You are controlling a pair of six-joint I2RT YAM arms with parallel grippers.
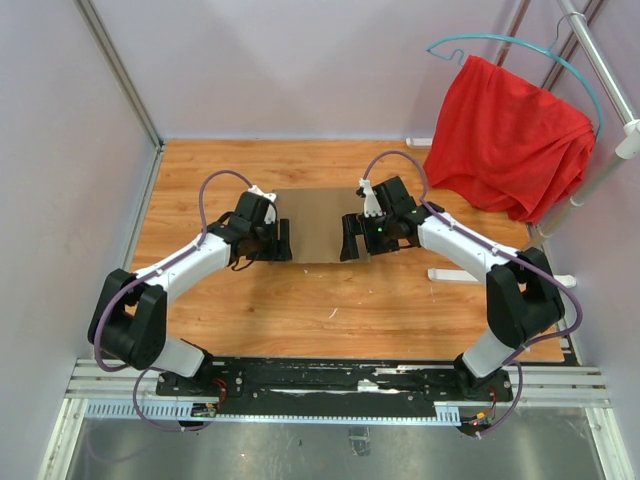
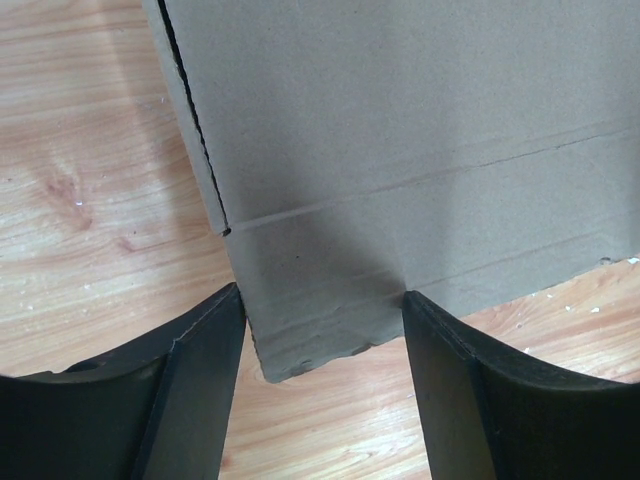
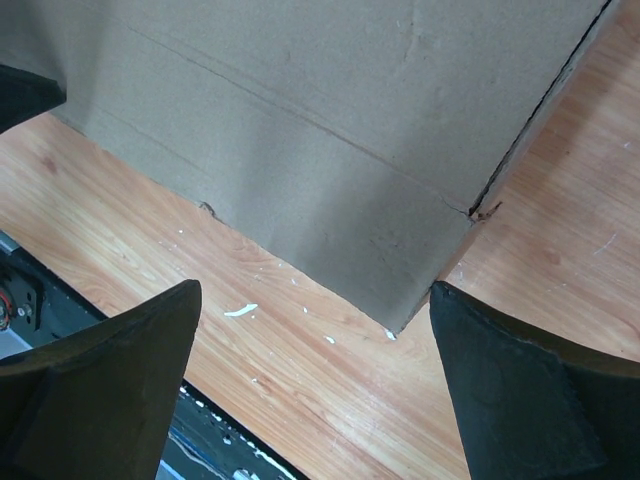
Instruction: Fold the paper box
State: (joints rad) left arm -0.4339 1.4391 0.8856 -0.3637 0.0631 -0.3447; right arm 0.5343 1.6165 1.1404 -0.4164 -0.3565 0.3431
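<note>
The paper box (image 1: 316,225) is a flat brown cardboard sheet lying on the wooden table (image 1: 330,300) between my two arms. My left gripper (image 1: 283,240) is at the sheet's left edge, open. In the left wrist view a creased corner flap of the box (image 2: 400,150) reaches in between the black fingers (image 2: 200,380) of that gripper (image 2: 322,294), with nothing pinched. My right gripper (image 1: 350,237) stands wide open at the sheet's right edge. In the right wrist view the gripper (image 3: 315,290) hovers over the near corner of the box (image 3: 330,130), its fingers (image 3: 510,390) apart from it.
A red cloth (image 1: 510,135) hangs from a teal hanger (image 1: 500,42) on a metal rack (image 1: 605,75) at the back right. The rack's white foot (image 1: 452,275) lies on the table near the right arm. Pale walls close in the left and back sides.
</note>
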